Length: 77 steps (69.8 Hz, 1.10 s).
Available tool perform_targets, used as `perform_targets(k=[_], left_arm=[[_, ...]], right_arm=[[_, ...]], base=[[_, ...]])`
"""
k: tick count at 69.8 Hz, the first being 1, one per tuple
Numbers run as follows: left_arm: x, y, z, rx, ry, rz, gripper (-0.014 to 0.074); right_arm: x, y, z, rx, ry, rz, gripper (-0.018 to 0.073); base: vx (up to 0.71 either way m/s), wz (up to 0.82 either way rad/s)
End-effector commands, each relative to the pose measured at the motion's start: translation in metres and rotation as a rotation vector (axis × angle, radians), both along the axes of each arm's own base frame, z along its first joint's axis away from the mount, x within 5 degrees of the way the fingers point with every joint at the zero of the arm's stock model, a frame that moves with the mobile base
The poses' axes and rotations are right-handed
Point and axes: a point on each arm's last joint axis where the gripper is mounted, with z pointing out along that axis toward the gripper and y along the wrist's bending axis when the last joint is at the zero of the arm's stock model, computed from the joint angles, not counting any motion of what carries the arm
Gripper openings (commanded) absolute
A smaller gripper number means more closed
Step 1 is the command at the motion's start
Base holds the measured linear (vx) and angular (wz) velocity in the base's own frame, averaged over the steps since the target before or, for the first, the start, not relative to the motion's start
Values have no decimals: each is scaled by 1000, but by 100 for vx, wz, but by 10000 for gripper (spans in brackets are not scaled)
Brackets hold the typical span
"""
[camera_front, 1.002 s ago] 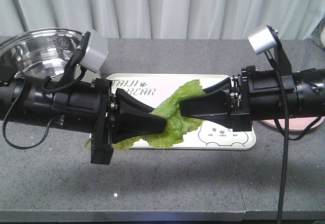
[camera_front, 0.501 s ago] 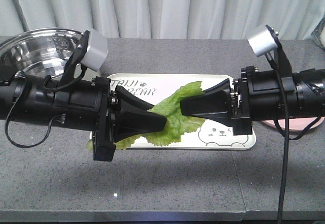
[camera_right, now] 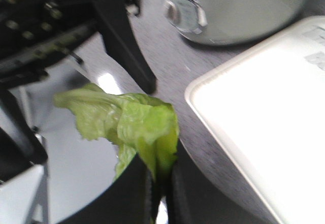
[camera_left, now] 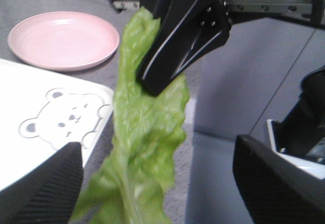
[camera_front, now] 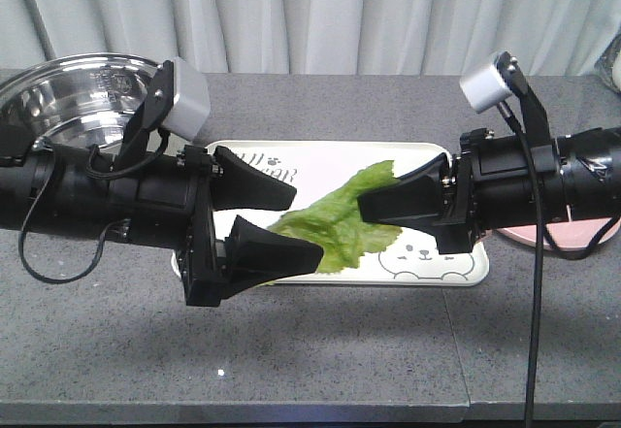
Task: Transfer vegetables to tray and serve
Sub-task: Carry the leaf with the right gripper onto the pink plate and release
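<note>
A pale grey-white curtain point(camera_front: 320, 6) is hanging in vertical folds along the back. Below it, a dark grey speckled countertop point(camera_front: 320, 350) is catching soft light, with 1 seam point(camera_front: 456, 350) running across it at the right.

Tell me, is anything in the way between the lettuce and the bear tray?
Nothing visible is. The right gripper pinches the lettuce high above the tray, and the tray looks bare. The left gripper is open around its loose end.

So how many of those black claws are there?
2. The left gripper is open, straddling the lower end of the lettuce leaf; the right gripper is shut on the upper end. None seems hidden.
</note>
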Motion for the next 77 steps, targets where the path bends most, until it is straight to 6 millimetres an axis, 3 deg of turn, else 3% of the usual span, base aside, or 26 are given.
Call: perform_targets(k=[1,14,30,47,66,77], left_arm=[[2,2,15,-32,-29,84,589],[15,11,8,68,-46,247,589],[17,13,4,121,-60,268,589],[16,13,4,121,-55,259,589],[16,13,4,121,-54,257,589],[16,13,4,121,-54,257,589]], right_arm=[[2,-5,23,-44,-46,-49,-6],[16,-26,24,-299,-35,-267,-6],[42,-55,19,-459,-72,-622,-5],[80,-111,11,-467,92,-818,-3],[103,-174,-10,-411,179,-967,-3],[113,-187,-30,-428,207,-970,-1]], base=[[0,0],[0,0],[0,0],[0,0],[0,0],[0,0]])
